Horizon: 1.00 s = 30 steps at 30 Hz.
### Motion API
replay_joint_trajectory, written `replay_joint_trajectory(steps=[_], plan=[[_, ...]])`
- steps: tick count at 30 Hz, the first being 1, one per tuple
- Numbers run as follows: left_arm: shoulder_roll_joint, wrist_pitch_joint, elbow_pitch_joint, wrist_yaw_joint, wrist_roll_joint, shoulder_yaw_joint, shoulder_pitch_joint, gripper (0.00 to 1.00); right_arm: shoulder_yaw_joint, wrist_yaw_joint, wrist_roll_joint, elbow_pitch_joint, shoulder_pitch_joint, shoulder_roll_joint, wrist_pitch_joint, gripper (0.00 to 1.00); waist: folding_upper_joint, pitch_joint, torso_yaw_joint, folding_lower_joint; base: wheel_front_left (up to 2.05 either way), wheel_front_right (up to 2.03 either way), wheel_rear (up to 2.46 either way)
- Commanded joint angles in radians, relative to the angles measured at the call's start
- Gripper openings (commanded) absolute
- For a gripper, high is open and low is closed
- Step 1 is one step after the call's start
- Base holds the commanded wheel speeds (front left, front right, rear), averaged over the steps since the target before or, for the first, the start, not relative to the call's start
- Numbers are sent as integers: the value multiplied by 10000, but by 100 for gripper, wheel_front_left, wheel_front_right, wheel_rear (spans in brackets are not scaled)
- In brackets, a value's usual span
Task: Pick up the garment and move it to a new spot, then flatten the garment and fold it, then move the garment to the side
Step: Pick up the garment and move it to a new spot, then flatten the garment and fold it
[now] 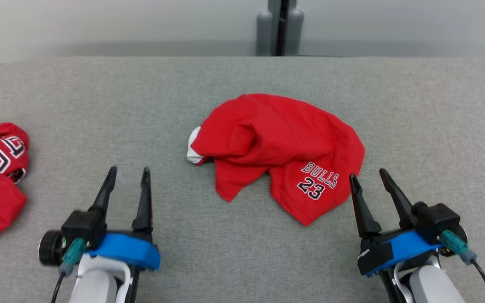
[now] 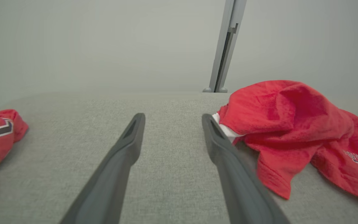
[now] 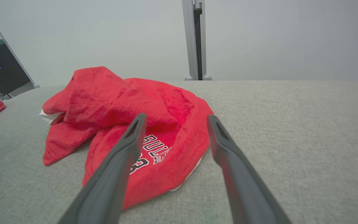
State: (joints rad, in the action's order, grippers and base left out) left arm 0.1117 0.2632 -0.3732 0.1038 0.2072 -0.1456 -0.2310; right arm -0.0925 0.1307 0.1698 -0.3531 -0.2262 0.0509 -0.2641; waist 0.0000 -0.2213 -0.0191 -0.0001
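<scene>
The right gripper (image 1: 367, 173) stands wide open and empty, its inner fingertip just beside the lower-right hem of the crumpled red Bulls garment (image 1: 280, 143), possibly shorts. The garment is heaped mid-worktop (image 1: 436, 105), its long axis running up-left. The left gripper (image 1: 129, 168), equally open and empty, sits well apart, so the right arm is nearer.

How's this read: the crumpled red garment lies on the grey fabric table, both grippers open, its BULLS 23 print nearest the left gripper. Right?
No. The crumpled red garment has its BULLS 23 print nearest the right gripper, not the left gripper; the head view shows it. Rest stands.
</scene>
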Motion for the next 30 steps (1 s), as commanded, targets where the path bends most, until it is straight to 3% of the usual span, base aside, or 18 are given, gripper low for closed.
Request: replay_joint_trajectory(steps=[1,9,24,30], plan=[[-85,25,127,16,-112,208,266,100,30,1,-14,-7,211,6,-4,100,0,129,45,1,0,0,0],[-465,25,566,128,-571,882,1521,100,296,1,-15,-129,780,7,-4,100,0,882,203,1,0,0,0],[-607,24,415,272,-778,431,1964,100,291,1,-194,-342,1362,7,-4,100,0,1324,279,1,0,0,0],[-610,25,445,281,-631,180,1872,100,-189,1,-277,-424,1163,7,-4,100,0,1158,461,1,0,0,0]])
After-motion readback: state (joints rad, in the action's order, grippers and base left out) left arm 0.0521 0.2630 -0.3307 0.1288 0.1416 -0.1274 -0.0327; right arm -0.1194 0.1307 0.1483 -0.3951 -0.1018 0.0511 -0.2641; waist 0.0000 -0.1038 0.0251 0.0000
